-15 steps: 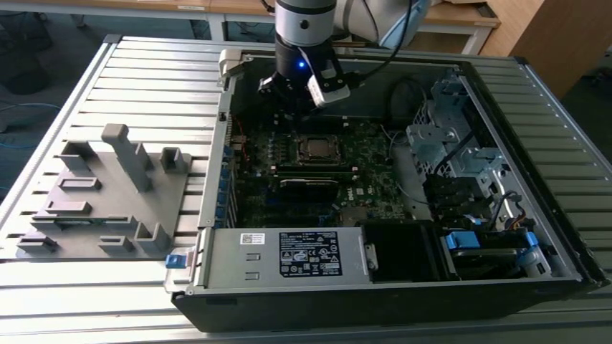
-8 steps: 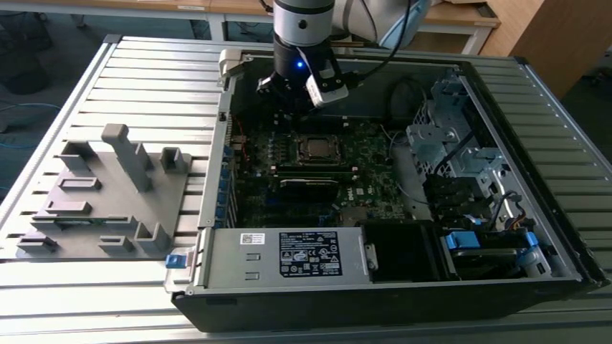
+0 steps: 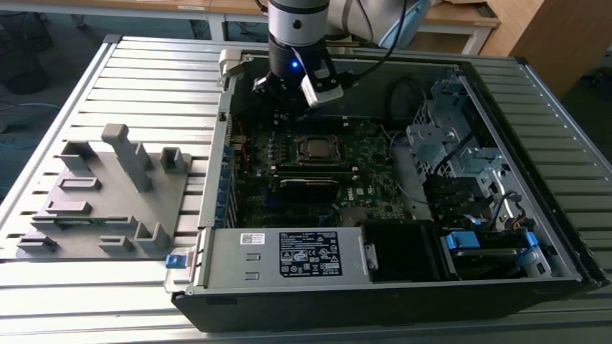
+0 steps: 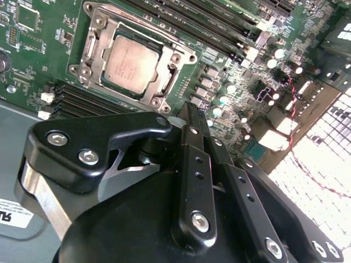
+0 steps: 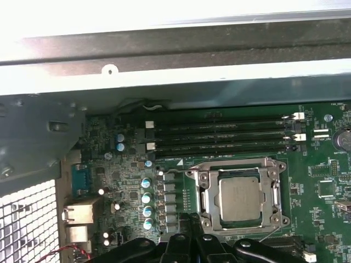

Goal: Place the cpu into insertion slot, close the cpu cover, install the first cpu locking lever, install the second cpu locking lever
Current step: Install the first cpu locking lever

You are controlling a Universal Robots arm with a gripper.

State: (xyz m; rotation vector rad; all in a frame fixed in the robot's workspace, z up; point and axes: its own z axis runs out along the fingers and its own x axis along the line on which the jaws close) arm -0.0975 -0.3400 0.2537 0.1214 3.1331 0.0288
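Hovering inside the open computer case [image 3: 383, 304], my gripper [image 3: 284, 102] has its jaws drawn together on nothing. In the exterior view the cpu [image 3: 314, 148] lies at five o'clock of me, seated in the insertion slot [image 5: 213, 200], with the cpu cover [image 5: 272, 194] flat around it. Memory sticks [image 3: 311, 170] run at its six o'clock. Farther on at six o'clock, the power supply [image 3: 229, 251] bears a white label [image 3: 320, 252]; its print is too small to read. A grey fixture tray [image 3: 105, 193] sits at nine o'clock, outside the case.
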